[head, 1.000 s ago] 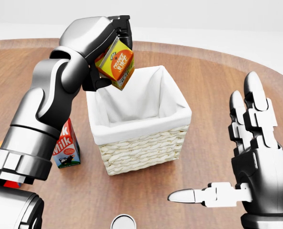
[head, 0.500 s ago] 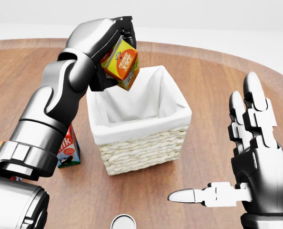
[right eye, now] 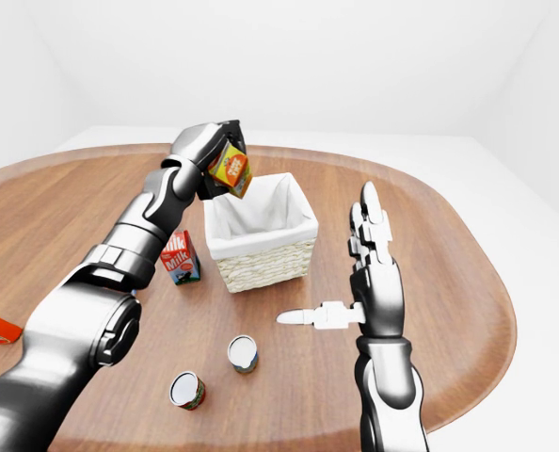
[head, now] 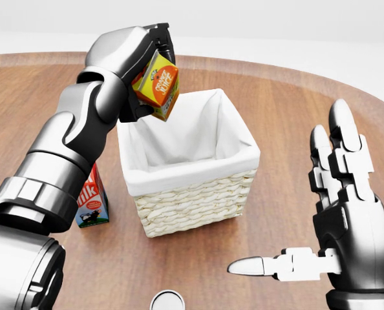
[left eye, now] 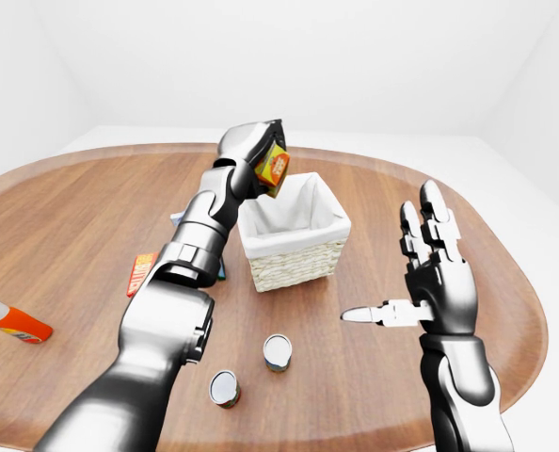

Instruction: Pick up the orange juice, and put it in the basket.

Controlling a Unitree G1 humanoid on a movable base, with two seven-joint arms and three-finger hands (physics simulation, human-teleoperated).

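1. Right now the left hand (head: 154, 45) is gripping the orange juice (head: 156, 86) carton, its dark fingers closing round the top and back of it.
2. The carton is hanging tilted in the air, over the far left corner of the basket (head: 198, 200), not touching the white lining.
3. The basket is sitting on the wooden table (head: 289, 116), its wicker wall facing us and its cloth-lined inside showing no contents.
4. A milk carton (head: 90, 197) is standing upright just left of the basket, partly hidden behind the left forearm.
5. The right hand (head: 341, 213) is hovering to the right of the basket, well apart from it, fingers spread straight up and thumb pointing left, holding nothing.
6. Nearer to us, two cans (right eye: 243, 353) are standing on the table, and a red and white bottle (left eye: 11, 320) is lying far off to the left.
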